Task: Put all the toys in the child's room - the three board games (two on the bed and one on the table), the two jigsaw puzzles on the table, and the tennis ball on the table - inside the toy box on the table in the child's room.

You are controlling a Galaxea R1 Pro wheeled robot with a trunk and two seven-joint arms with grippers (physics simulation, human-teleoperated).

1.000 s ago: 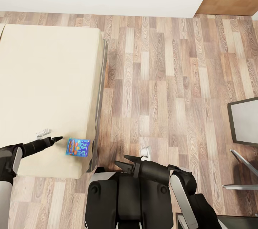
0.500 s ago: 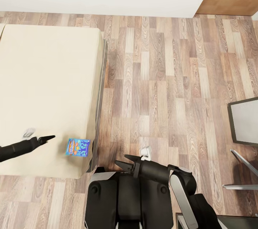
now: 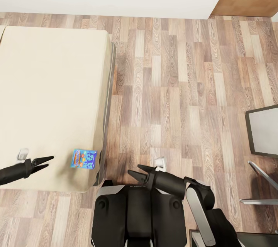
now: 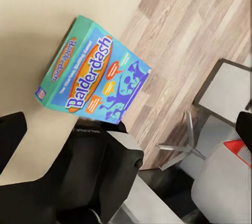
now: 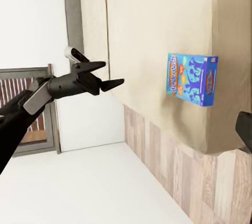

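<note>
The bed [image 3: 50, 104] takes up the whole left side, and the blue board game [image 3: 83, 158] sits right at its corner, so a clumsy nudge probably slides it onto the floor. The left gripper [image 3: 45, 162], at its 9 o'clock, is spread open and empty, nothing between them. The right gripper [image 3: 139, 172], also open, idles near 4 o'clock.

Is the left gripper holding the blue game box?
No. The left gripper is open above the bed, with a clear gap to the game box lying near the mattress corner.
</note>
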